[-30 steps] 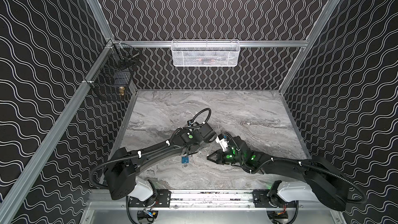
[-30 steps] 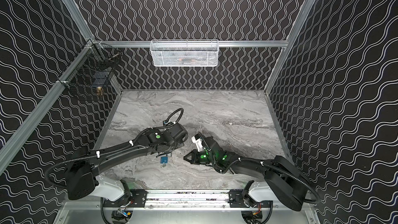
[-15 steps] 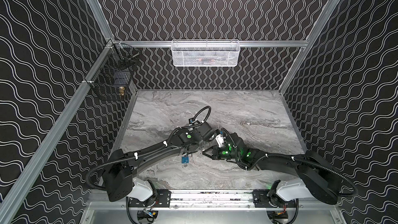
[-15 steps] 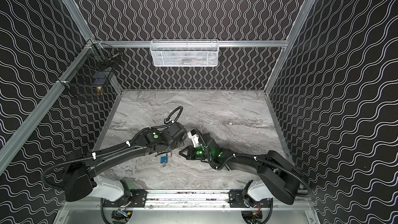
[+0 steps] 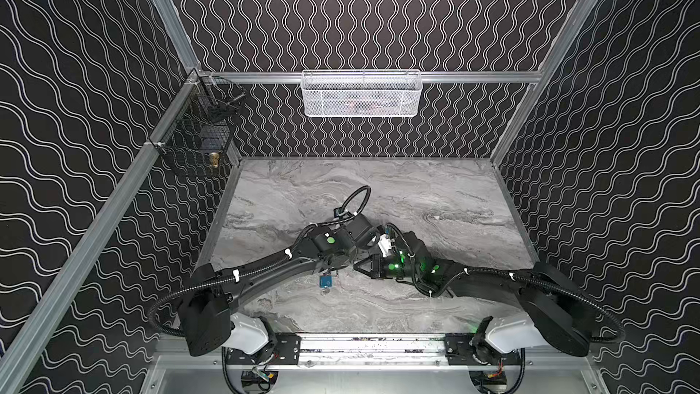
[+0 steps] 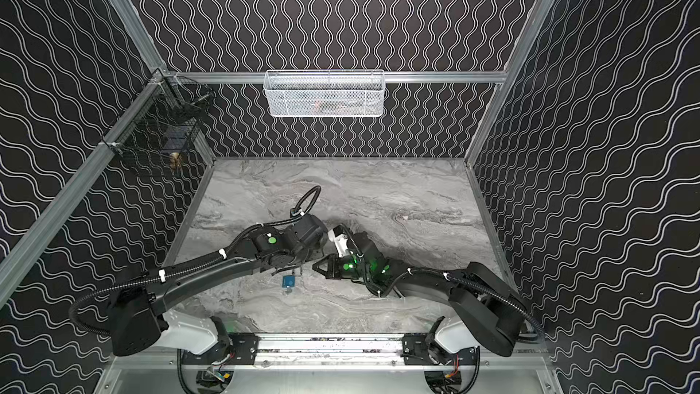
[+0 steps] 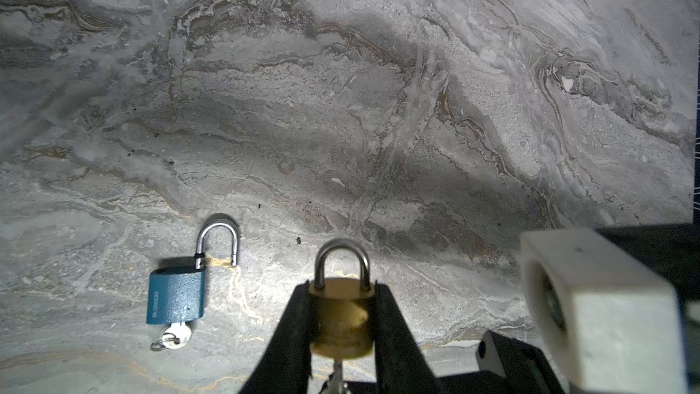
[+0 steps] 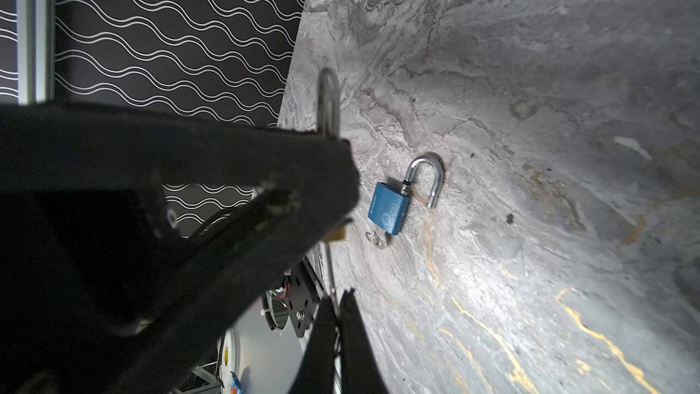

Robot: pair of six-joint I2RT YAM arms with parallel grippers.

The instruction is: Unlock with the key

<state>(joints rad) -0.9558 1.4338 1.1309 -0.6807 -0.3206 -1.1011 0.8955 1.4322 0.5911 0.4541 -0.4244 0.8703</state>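
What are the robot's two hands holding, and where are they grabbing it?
The left gripper clamps the brass padlock by the two sides of its body. The right gripper pinches the key by its outer end, just below that padlock.

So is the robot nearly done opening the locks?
Halfway, it seems. Done: the blue padlock lies on the table with its loop popped open. In hand: the left fingers clamp the brass padlock, loop shut, while the right fingers pinch a key at its bottom. Left: turn it and pop that loop.
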